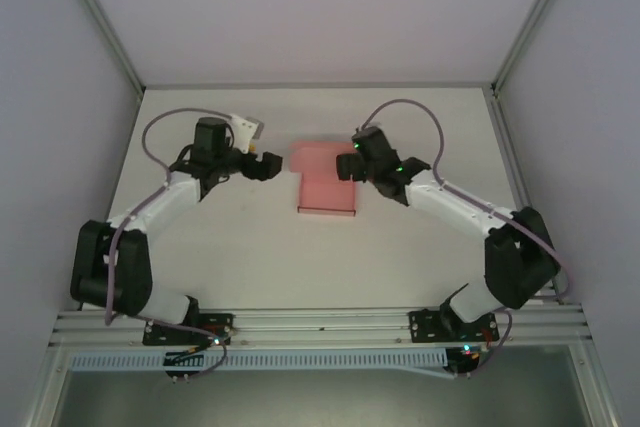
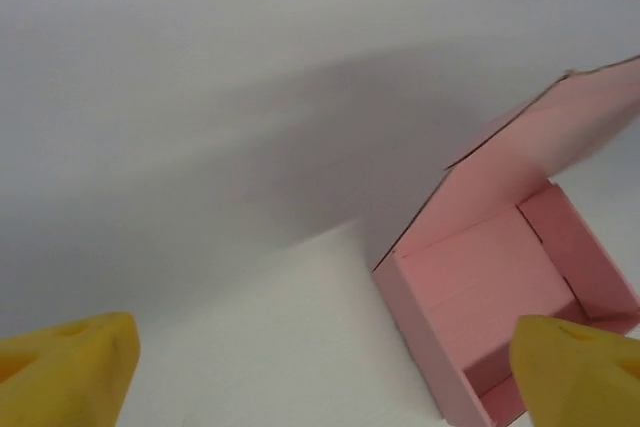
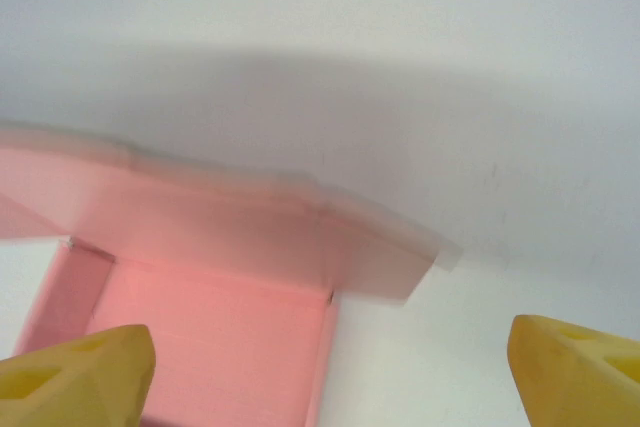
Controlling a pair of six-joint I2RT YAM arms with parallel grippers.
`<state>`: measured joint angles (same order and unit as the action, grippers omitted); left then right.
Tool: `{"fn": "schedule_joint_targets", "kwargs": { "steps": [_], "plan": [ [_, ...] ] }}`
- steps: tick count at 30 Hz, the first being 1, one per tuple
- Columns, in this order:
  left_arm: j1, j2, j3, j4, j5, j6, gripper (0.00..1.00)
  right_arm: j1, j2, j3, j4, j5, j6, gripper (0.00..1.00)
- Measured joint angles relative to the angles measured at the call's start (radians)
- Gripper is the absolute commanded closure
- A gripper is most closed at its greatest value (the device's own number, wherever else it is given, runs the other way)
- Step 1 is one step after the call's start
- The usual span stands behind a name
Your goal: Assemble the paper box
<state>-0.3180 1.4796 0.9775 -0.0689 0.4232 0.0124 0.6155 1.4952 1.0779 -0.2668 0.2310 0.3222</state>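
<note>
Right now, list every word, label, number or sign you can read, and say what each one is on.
None can be read.
Box: plain pink card, no print outside or inside.
Left claw and right claw: plain yellow fingers, no marks.
Left arm and right arm: any marking is too small to read.

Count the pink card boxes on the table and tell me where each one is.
1. The pale-pink thin-card box sits near the middle of the white table, open-topped, its lid flap raised at the far side. Little here could hide another.
</note>
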Motion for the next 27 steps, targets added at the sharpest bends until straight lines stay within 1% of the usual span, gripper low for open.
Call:
{"fn": "schedule_joint_targets", "kwargs": {
  "steps": [1,3,6,7,9,10,12,13,14,16,17,19,20,23,27],
  "plan": [
    [-0.010,0.034,0.033,-0.009,0.022,0.031,0.13,-0.035,-0.009,0.000,0.025,-0.046,-0.047,0.06],
    [-0.029,0.104,0.101,-0.037,0.064,0.091,0.18,-0.104,-0.007,0.006,0.055,-0.151,-0.144,0.09],
    [-0.051,0.198,0.194,-0.097,0.109,0.170,0.22,-0.179,0.046,0.051,0.042,-0.286,-0.272,0.24],
    [-0.057,0.221,0.214,-0.114,0.119,0.191,0.24,-0.191,0.071,0.074,0.030,-0.317,-0.307,0.28],
    [-0.068,0.258,0.249,-0.153,0.134,0.232,0.29,-0.202,0.116,0.116,0.002,-0.366,-0.367,0.38],
    [-0.074,0.274,0.264,-0.169,0.139,0.244,0.35,-0.203,0.134,0.130,-0.009,-0.384,-0.393,0.39],
    [-0.081,0.297,0.289,-0.195,0.146,0.264,0.43,-0.203,0.156,0.144,-0.031,-0.414,-0.430,0.47],
    [-0.083,0.305,0.299,-0.203,0.148,0.268,0.51,-0.203,0.162,0.145,-0.039,-0.423,-0.446,0.48],
    [-0.084,0.312,0.307,-0.209,0.150,0.275,0.56,-0.203,0.167,0.145,-0.051,-0.435,-0.455,0.53],
    [-0.086,0.319,0.314,-0.215,0.151,0.280,0.73,-0.203,0.174,0.145,-0.064,-0.450,-0.475,0.61],
    [-0.089,0.320,0.315,-0.220,0.151,0.285,0.82,-0.203,0.175,0.145,-0.069,-0.457,-0.479,0.69],
    [-0.092,0.321,0.316,-0.224,0.146,0.285,1.00,-0.204,0.177,0.145,-0.074,-0.463,-0.490,0.80],
    [-0.095,0.321,0.317,-0.225,0.136,0.286,1.00,-0.204,0.177,0.145,-0.077,-0.464,-0.491,0.87],
    [-0.113,0.321,0.319,-0.223,0.095,0.275,1.00,-0.203,0.181,0.148,-0.089,-0.472,-0.492,0.99],
    [-0.151,0.320,0.323,-0.205,-0.010,0.221,1.00,-0.200,0.182,0.151,-0.103,-0.454,-0.472,1.00]
  ]
}}
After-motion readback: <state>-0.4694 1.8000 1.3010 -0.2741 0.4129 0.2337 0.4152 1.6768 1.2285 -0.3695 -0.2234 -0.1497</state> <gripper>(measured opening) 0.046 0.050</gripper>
